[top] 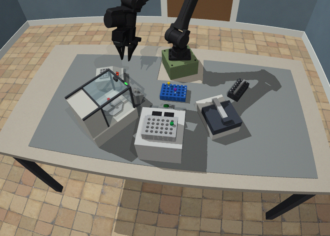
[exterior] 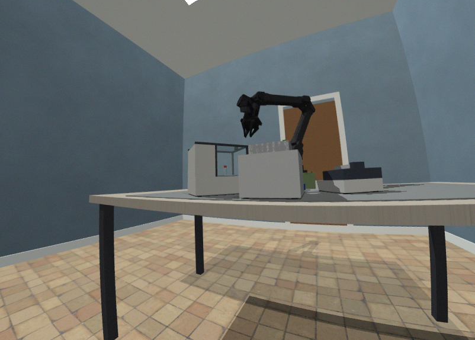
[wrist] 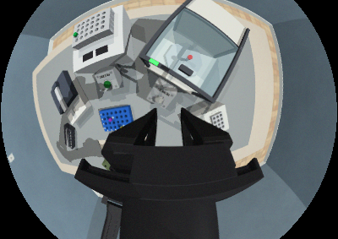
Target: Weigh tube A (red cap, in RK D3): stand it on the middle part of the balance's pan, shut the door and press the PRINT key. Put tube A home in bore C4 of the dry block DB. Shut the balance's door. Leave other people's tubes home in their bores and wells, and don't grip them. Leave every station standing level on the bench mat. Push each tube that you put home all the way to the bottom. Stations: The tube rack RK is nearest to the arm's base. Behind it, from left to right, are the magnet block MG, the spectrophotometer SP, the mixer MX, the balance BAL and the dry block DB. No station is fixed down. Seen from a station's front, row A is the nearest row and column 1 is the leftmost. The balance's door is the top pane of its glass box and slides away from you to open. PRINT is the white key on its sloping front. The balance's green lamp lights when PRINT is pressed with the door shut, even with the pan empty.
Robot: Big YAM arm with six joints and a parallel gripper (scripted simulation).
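Tube A, with its red cap (top: 108, 98) (exterior: 225, 166) (wrist: 190, 57), stands upright inside the glass box of the balance (top: 82, 101) (exterior: 205, 171) (wrist: 211, 12), on the pan. The top glass pane looks shut, its dark handle (top: 115, 78) (wrist: 186, 69) near the front edge. The green lamp (top: 125, 83) (wrist: 154, 62) is lit. I cannot make out the PRINT key. My gripper (top: 125, 59) (exterior: 248, 136) (wrist: 168, 111) is partly open and empty, high above the bench on the arm's side of the balance. The dry block DB (top: 120, 71) (wrist: 225, 109) shows no capped tube; glass covers part of it in the top view.
The blue rack RK (top: 173, 98) (wrist: 127, 108) holds yellow- and magenta-capped tubes. A white station (top: 159, 152) (exterior: 269, 175) bears a grey block with a green-capped tube. A dark-lidded station (top: 221, 128) (exterior: 362, 186) and a black block (top: 235, 95) stand beyond. Two small units stand between the larger stations.
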